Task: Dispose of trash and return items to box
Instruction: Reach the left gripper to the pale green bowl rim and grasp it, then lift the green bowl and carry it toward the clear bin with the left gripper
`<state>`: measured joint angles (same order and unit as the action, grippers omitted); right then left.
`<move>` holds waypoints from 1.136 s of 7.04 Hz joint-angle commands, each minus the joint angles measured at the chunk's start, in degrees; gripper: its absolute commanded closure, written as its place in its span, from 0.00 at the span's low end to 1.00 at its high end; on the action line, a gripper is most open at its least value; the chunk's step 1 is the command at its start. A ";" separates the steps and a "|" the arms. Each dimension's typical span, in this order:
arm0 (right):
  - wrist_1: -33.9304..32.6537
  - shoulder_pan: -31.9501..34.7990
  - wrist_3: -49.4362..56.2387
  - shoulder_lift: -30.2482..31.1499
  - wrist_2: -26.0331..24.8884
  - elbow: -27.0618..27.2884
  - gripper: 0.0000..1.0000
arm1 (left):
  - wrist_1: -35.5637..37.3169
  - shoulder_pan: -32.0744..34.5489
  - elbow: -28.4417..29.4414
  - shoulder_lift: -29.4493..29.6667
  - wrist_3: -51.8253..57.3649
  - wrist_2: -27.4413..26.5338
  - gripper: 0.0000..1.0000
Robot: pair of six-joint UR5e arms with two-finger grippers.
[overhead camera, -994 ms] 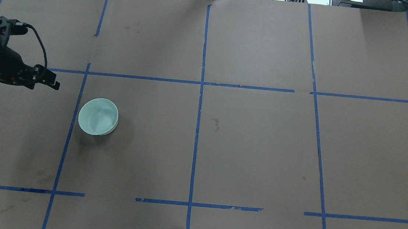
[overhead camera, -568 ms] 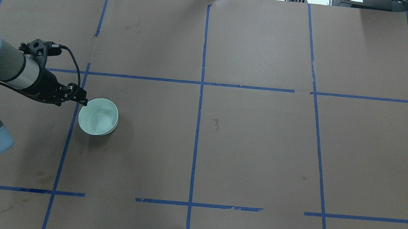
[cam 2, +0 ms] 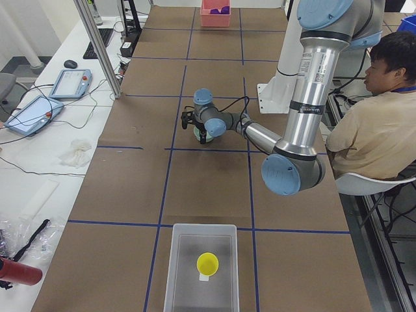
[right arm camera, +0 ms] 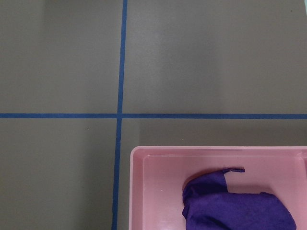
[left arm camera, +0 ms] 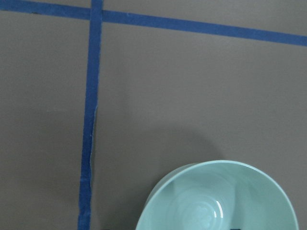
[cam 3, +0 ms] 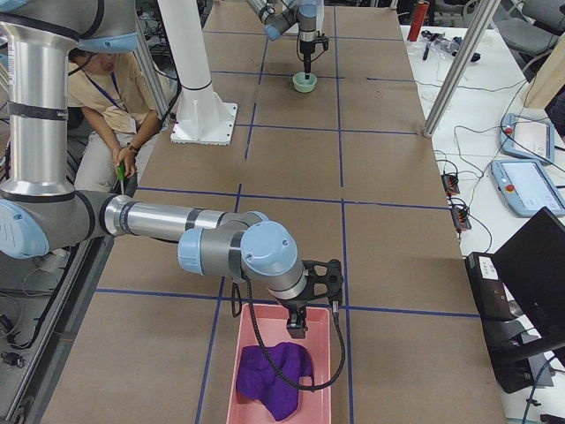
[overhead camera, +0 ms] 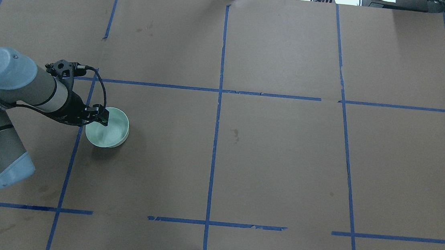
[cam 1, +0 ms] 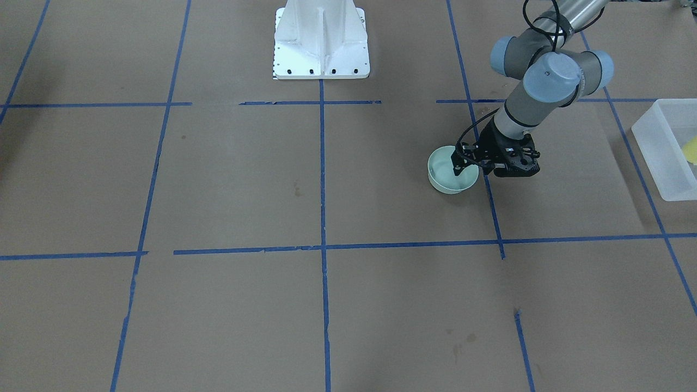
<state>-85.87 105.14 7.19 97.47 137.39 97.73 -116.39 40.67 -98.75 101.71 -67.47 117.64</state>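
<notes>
The mint-green bowl (overhead camera: 111, 131) stands upright on the counter (overhead camera: 275, 166). In the overhead view it is toward 9 o'clock from the middle, just beside a blue tape line (overhead camera: 69, 168). The left gripper (overhead camera: 101, 119) is there at the bowl's rim, at about 10 o'clock. The front-facing view tells more: the jaws stand apart, with one finger (cam 1: 456, 169) dipped inside the bowl (cam 1: 444, 182) and the other outside its wall. So they straddle the rim and grip nothing. The left wrist camera gives mostly the counter and a part of the bowl (left arm camera: 216, 203), which is empty (the fingers hardly show there).

The box (cam 2: 188, 260) is seen best in the left side view, at the near end of the counter and well apart from the bowl. The yellow cup (cam 2: 207, 263) is inside it. The front-facing view catches only a part of the box (cam 1: 659, 147), at 3 o'clock.

The right gripper (cam 3: 298, 320) shows only in the right side view, over a pink tray (cam 3: 322, 389) that holds a purple cloth (cam 3: 278, 380). Whether its jaws are open, I cannot tell. Its wrist camera sees the tray (right arm camera: 158, 191) and the cloth (right arm camera: 235, 206).

Brown paper covers the counter. A white pedestal base (cam 1: 321, 43) stands at 12 o'clock in the front-facing view. A person (cam 2: 377, 123) sits near it, and tablets (cam 2: 68, 82) lie on a white side desk.
</notes>
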 commanded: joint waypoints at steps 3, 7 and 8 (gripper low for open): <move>0.00 -5.80 -6.12 1.05 5.94 4.21 0.00 | 0.03 -0.33 -0.04 -0.02 -0.12 -1.09 1.00; 0.61 -16.53 -23.25 1.32 5.87 13.01 0.00 | 5.80 13.14 -11.09 -3.87 14.65 -0.57 1.00; 0.70 -19.42 -27.71 0.79 5.70 14.76 0.00 | 6.09 17.55 -12.42 -7.89 22.91 -0.39 1.00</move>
<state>-85.40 89.11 -15.67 98.69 143.28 110.66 -111.77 52.04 -109.03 97.61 -54.41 117.06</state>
